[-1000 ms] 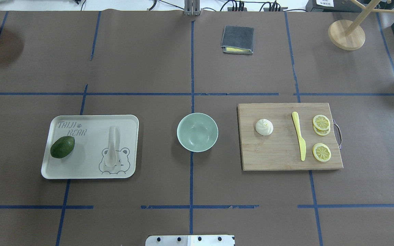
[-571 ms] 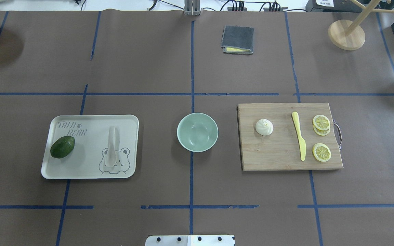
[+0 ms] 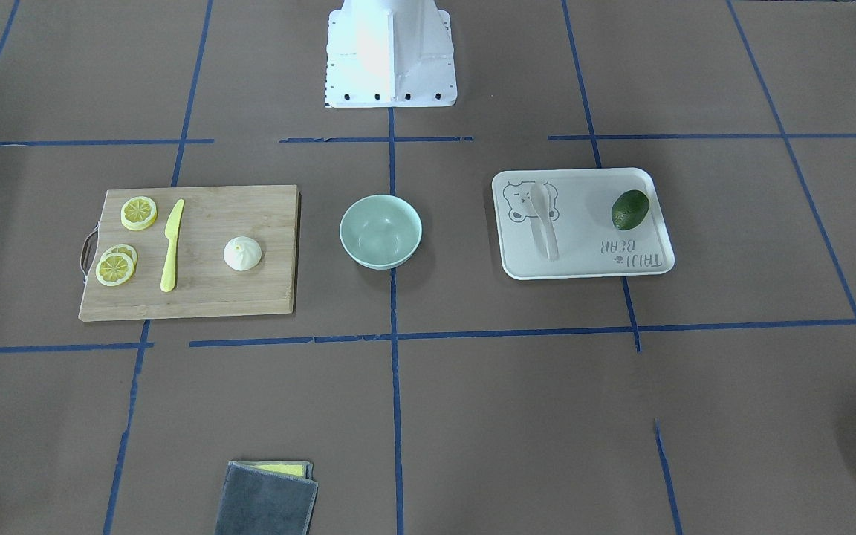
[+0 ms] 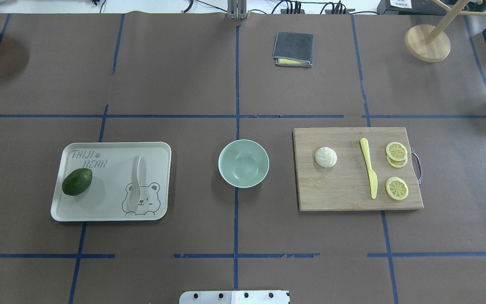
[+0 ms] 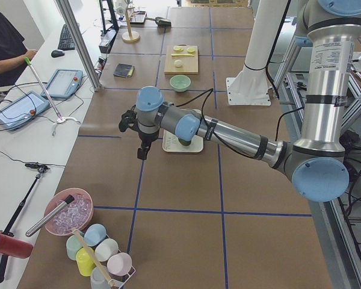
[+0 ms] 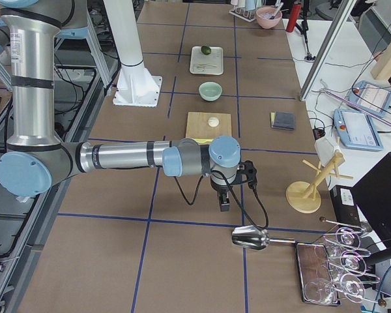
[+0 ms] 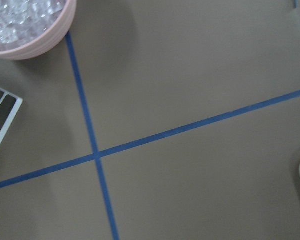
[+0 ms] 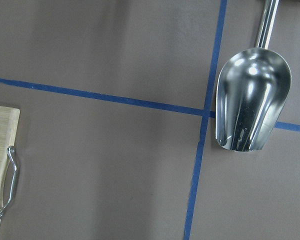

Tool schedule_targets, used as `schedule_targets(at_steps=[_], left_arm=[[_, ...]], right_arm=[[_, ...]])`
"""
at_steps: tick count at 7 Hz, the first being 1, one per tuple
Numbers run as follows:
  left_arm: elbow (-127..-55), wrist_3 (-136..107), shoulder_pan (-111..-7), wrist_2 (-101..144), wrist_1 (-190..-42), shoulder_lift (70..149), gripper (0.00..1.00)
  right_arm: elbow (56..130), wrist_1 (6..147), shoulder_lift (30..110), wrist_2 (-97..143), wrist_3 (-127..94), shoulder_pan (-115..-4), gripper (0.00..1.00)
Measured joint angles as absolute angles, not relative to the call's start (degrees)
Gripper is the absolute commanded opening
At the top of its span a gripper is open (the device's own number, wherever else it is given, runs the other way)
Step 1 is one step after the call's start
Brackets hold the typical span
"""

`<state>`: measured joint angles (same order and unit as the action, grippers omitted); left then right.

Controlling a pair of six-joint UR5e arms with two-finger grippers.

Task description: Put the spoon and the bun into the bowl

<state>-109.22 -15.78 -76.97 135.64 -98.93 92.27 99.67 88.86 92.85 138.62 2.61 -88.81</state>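
The pale spoon (image 4: 136, 185) lies on the white bear-print tray (image 4: 99, 207) at the left, scoop toward me. It also shows in the front view (image 3: 545, 223). The white pleated bun (image 4: 325, 156) sits on the wooden cutting board (image 4: 340, 190) at the right. The empty mint-green bowl (image 4: 243, 163) stands between them at the table's middle. My left gripper (image 5: 141, 150) hangs over bare table left of the tray. My right gripper (image 6: 225, 201) hangs over bare table right of the board. I cannot tell whether either is open or shut.
An avocado (image 4: 77, 181) lies on the tray. A yellow knife (image 4: 368, 168) and lemon slices (image 4: 396, 152) lie on the board. A folded grey cloth (image 4: 292, 49) and a wooden stand (image 4: 427, 42) are at the back. A metal scoop (image 8: 250, 100) lies far right, and a pink bowl (image 7: 30, 25) stands far left.
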Motion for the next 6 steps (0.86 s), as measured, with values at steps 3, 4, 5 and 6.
schedule_targets(at_steps=[3,4,5,6], left_arm=[[-112.8,-38.1,-65.4,130.3,-108.1,94.2,0.97],[-112.9,-45.0,-60.6,126.2,-110.1,95.5,0.95],[-112.7,-51.1,-55.3,121.6,-110.9,96.9,0.94],[-111.9,-57.4,-49.5,116.4,-111.2,98.4,0.92]], right_arm=[[99.9,89.2,91.5,141.8,2.5,-88.8,1.00],[99.8,89.3,91.3,143.9,2.4,-88.6,1.00],[99.8,89.1,90.9,144.7,2.5,-88.4,1.00],[99.8,89.0,90.4,144.9,2.4,-88.2,1.00]])
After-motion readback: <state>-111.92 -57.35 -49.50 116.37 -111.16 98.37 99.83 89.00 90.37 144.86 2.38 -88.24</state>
